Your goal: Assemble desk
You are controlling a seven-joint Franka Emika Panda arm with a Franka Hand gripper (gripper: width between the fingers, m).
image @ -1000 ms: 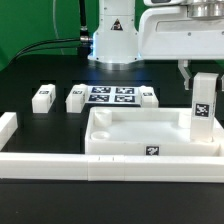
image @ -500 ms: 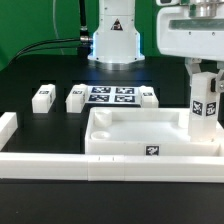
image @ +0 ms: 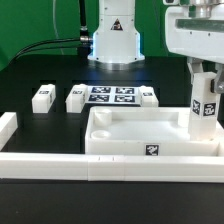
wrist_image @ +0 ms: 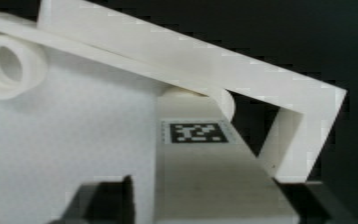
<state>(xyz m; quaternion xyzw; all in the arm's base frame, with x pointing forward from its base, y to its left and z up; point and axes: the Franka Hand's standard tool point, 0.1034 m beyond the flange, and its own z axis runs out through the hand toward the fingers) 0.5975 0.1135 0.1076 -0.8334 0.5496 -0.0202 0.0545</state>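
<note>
Leg (image: 203, 112) upright in tabletop (image: 120, 148) corner, hand (image: 204, 82) around it

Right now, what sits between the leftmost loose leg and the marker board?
Another loose leg lies there, close beside the marker board and apart from the leftmost leg. The exterior view shows it.

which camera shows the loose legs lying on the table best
The exterior view: all three loose short square white plastic legs lie in full on the black table, beside the marker board. The wrist view shows none of them, only close-up white plastic.
</note>
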